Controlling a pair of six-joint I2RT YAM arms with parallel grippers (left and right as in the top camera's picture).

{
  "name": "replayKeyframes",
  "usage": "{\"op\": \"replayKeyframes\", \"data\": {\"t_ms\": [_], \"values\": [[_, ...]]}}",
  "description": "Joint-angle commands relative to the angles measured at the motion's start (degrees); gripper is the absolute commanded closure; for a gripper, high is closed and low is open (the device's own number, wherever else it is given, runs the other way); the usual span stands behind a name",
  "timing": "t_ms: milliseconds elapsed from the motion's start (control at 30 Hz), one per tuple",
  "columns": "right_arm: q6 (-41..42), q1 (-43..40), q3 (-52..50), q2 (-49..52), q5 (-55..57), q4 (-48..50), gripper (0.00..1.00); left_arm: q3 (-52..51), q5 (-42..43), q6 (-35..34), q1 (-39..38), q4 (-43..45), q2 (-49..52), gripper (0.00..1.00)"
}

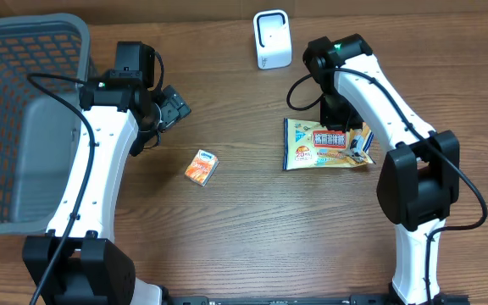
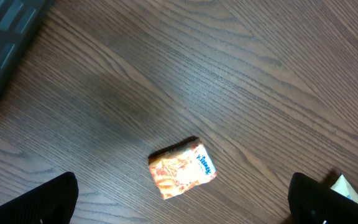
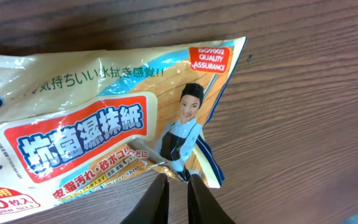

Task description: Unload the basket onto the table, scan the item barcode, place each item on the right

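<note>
The right wrist and overhead views are showing the right gripper (image 3: 177,182) clamping the edge of the wipes packet (image 3: 79,130). Overhead, its long axis is paralleling the far edge of the table (image 1: 244,246). The left gripper (image 2: 182,205) is gaping.

The wipes pack (image 3: 104,124) carries big blue characters "抗菌濕抹紙" in a white field with a red border, up and to the left of the jaws of the right gripper (image 3: 176,179). Above them runs a blue Japanese line that ends in "水拭き感覚!!". A red badge at the top corner, above the jaws, reads "ISO9002 QUALITY ASSURANCE". Far left of the jaws, at the lower edge, stands "20枚入". The orange print just left of the jaws is too small to read surely. In the left wrist view, the small tissue pack (image 2: 182,169) shows "Kleenex" in blue on white.
</note>
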Motion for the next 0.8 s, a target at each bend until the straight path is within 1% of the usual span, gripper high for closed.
{"op": "replayKeyframes", "data": {"t_ms": [0,133,167,267,300,333,400,467,533,567,633,667,733,767], "values": [[0.11,-1.79,-3.02,-0.46,-1.11,1.75,0.87,0.96,-0.90,1.09,0.22,0.07,-0.52,0.00],[0.09,-4.90,-10.47,-0.46,-1.44,8.35,0.88,0.96,-0.90,1.11,0.20,0.07,-0.52,0.00],[0.09,-6.27,-13.18,-0.46,-1.64,11.37,0.91,0.96,-0.90,1.09,0.20,0.07,-0.52,0.00],[-0.57,-10.14,-19.80,-0.46,-4.48,20.33,0.96,0.96,-0.90,1.09,0.20,0.07,-0.52,0.00],[-1.49,-11.67,-21.57,-0.46,-5.84,22.88,0.96,0.96,-0.90,1.09,0.20,0.07,-0.52,0.00],[-1.44,-12.63,-22.12,-0.46,-5.95,23.39,0.96,0.96,-0.90,1.09,0.20,0.07,-0.52,0.00],[-1.42,-14.14,-21.40,-0.50,-5.95,21.92,0.96,0.96,-0.90,1.09,0.20,0.07,-0.52,0.00],[-1.44,-15.32,-18.27,-0.70,-5.75,17.84,0.96,0.96,-0.90,1.09,0.20,0.07,-0.52,0.00],[-1.42,-15.76,-13.64,-0.70,-5.84,12.81,0.96,0.96,-0.90,1.09,0.20,0.07,-0.52,0.00],[-1.42,-15.76,-9.31,-0.70,-6.05,8.15,0.96,0.96,-0.90,1.09,0.20,0.07,-0.52,0.00],[-1.53,-15.30,-4.11,-0.70,-7.80,2.75,0.93,0.96,-0.90,1.09,0.20,0.07,-0.52,0.00],[-2.10,-15.02,-1.88,-0.70,-9.84,0.55,0.92,0.96,-0.90,1.09,0.20,0.07,-0.52,0.00],[-6.97,-14.27,1.64,-0.70,-18.53,-2.47,0.93,0.96,-0.90,1.09,0.20,0.07,-0.52,0.00],[-13.09,-13.29,1.79,-0.70,-26.88,-2.43,0.93,0.96,-0.90,1.09,0.20,0.07,-0.52,0.00]]}}
